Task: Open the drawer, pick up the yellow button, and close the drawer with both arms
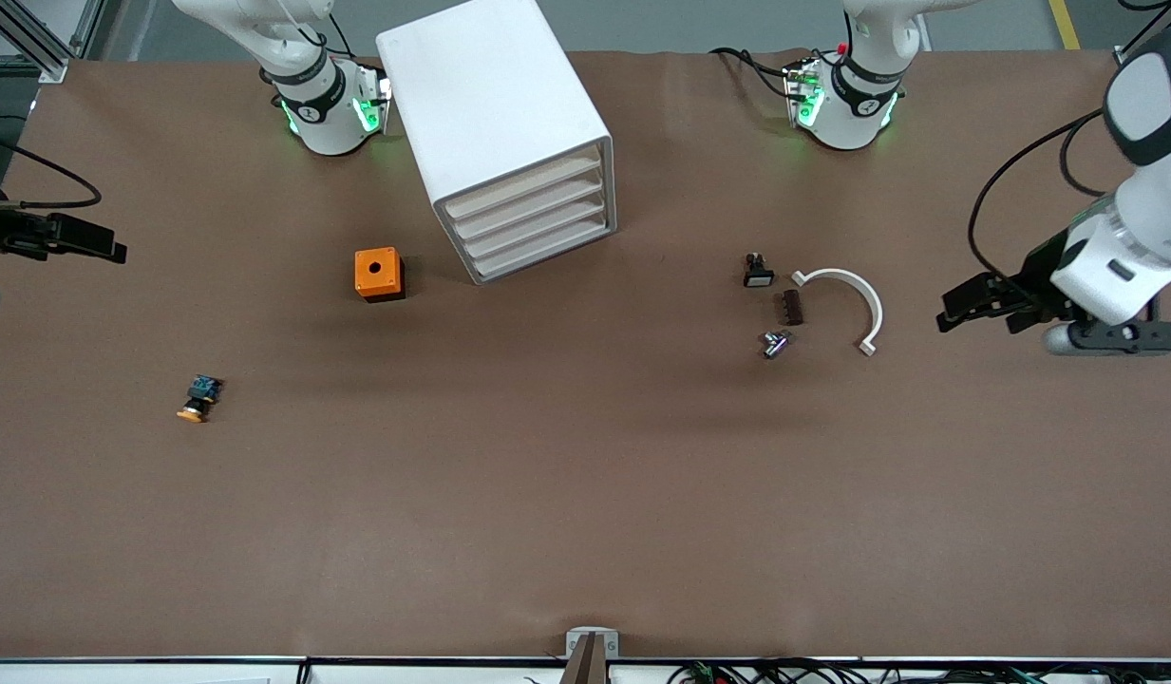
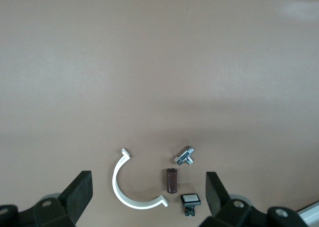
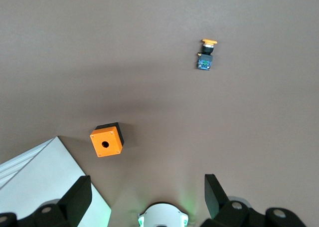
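The white cabinet (image 1: 495,104) stands between the arm bases. Its four drawers face the front camera, and the top drawer (image 1: 523,187) is shut like the other three. The button (image 1: 199,399), with an orange cap and a dark body, lies on its side on the table toward the right arm's end; it also shows in the right wrist view (image 3: 206,55). My right gripper (image 1: 72,237) is open and empty, up over the table's edge at the right arm's end. My left gripper (image 1: 984,312) is open and empty, up over the left arm's end, its fingers (image 2: 79,192) wide apart.
An orange box with a black hole (image 1: 378,274) sits beside the cabinet. Toward the left arm's end lie a white half ring (image 1: 856,299), a brown cylinder (image 1: 791,307), a metal fitting (image 1: 775,343) and a black part with a white face (image 1: 758,272).
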Action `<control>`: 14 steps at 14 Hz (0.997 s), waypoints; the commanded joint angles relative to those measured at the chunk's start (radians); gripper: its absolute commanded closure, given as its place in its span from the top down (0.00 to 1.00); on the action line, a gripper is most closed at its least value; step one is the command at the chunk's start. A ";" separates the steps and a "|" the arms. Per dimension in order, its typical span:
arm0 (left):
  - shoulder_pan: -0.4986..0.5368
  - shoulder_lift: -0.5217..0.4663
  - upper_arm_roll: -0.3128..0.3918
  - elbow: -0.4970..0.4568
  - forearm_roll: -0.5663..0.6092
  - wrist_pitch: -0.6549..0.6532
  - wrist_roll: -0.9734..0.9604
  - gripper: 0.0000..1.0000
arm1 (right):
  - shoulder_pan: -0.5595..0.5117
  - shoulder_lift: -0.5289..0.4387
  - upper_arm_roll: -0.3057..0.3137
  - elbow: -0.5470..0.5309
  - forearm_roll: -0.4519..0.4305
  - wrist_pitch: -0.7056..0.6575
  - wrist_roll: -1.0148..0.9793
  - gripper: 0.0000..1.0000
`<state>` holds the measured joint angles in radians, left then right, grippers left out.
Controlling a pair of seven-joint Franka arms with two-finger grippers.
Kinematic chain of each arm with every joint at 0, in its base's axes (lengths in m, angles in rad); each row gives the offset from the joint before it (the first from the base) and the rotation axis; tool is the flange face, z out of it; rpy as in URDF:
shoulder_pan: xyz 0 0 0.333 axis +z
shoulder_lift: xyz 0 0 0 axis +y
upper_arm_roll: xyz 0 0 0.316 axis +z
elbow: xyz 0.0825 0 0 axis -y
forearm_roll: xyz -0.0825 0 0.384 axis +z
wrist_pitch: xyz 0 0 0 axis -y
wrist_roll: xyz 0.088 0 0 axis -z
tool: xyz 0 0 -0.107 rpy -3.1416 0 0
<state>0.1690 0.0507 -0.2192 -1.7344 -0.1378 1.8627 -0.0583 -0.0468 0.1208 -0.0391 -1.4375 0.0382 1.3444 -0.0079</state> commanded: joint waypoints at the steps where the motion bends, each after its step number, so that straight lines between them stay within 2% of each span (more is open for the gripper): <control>1: 0.040 -0.057 -0.008 -0.022 0.035 -0.010 0.011 1.00 | 0.005 0.016 0.002 0.034 0.014 -0.016 0.029 1.00; 6: 0.021 -0.060 0.003 0.003 0.063 -0.011 0.006 1.00 | 0.002 0.007 -0.001 0.060 0.039 -0.030 0.019 1.00; 7: -0.017 -0.060 0.041 0.004 0.063 -0.011 0.000 1.00 | 0.005 -0.009 0.001 0.060 0.039 -0.025 0.020 1.00; 9: -0.142 -0.061 0.168 0.004 0.063 -0.013 -0.005 1.00 | 0.022 -0.012 0.005 0.065 0.031 -0.021 0.017 1.00; 10: -0.170 -0.061 0.194 0.004 0.063 -0.013 -0.005 1.00 | 0.040 -0.012 0.002 0.063 0.011 -0.030 0.017 1.00; 12: -0.181 -0.061 0.204 0.006 0.063 -0.013 -0.005 1.00 | 0.048 -0.012 0.004 0.065 -0.068 -0.028 0.025 1.00; 14: -0.187 -0.061 0.212 0.006 0.063 -0.013 -0.005 1.00 | 0.044 -0.024 0.001 0.057 -0.058 -0.024 0.028 1.00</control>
<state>-0.0008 0.0023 -0.0252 -1.7308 -0.0956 1.8606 -0.0591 -0.0063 0.1132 -0.0328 -1.3826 -0.0070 1.3285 0.0019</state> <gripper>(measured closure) 0.000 0.000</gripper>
